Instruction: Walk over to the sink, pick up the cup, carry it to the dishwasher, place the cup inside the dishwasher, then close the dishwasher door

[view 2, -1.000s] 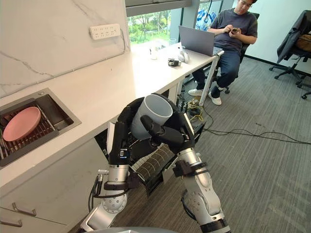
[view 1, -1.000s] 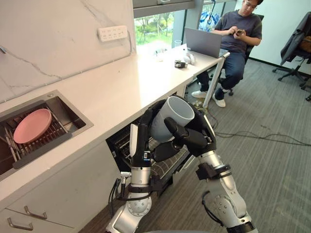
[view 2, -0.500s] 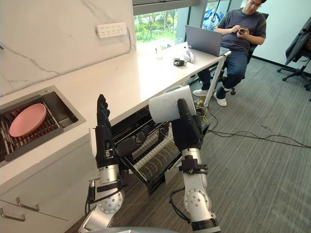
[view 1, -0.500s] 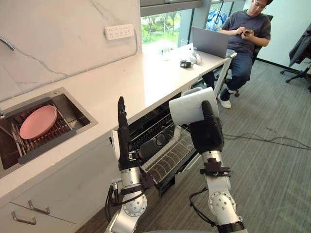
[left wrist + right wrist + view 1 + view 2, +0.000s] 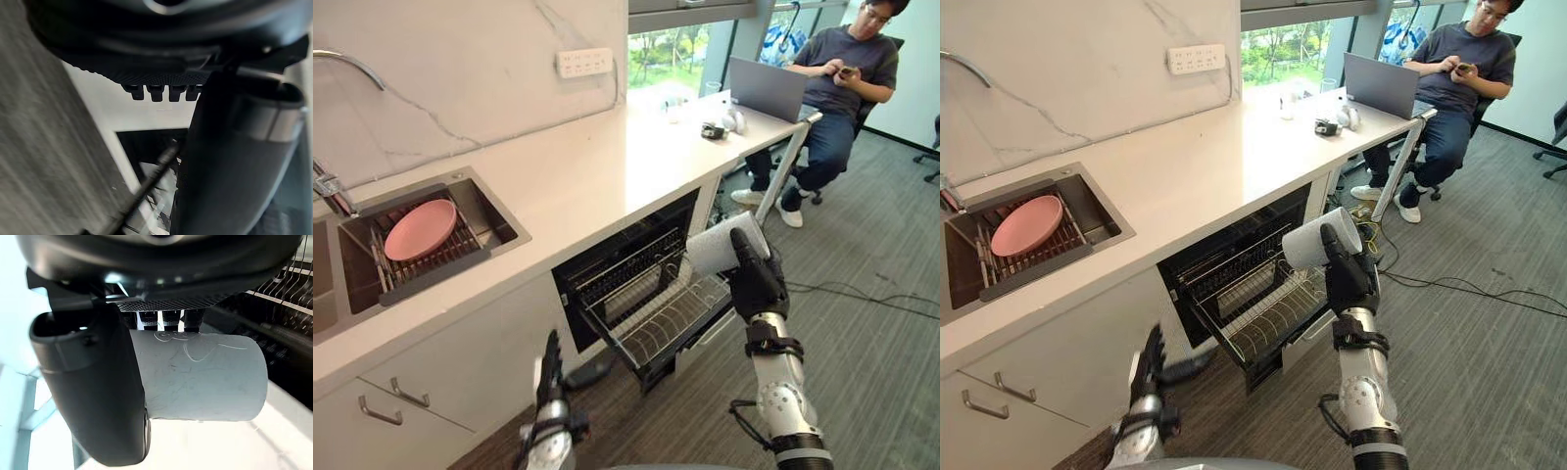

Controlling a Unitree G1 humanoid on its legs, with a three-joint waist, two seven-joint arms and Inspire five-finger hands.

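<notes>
Placement was the step I judged myself to be on: the cup (image 5: 720,247) was in my right hand (image 5: 759,284), right of the frame's centre, lying on its side in the air just over the outer right corner of the pulled-out rack (image 5: 656,328) of the dishwasher (image 5: 607,279). My fingers were curled round the cup's wall and my thumb (image 5: 93,382) lay across it, as the right wrist view showed, so the grip looked firm and gave me no reason to regrip. To do this well I reckoned I had to bring the cup inward over the middle of the rack, not let it go at the edge where it could roll to the floor, then turn my wrist so the mouth faced down between the wire prongs before lowering. I could not tell from these views which end of the cup was the mouth, so that needed checking first. I also judged that the fingers should loosen only once the rim sat on the wires, and the hand should lift straight up so as not to drag the cup over. My left hand (image 5: 549,377) hung low at the bottom of the frame, left of centre, fingers straight and holding nothing, clear of the rack; it was free to push the rack in and shut the door afterwards. A pink plate (image 5: 419,215) lay in the sink (image 5: 499,223) at the left.
</notes>
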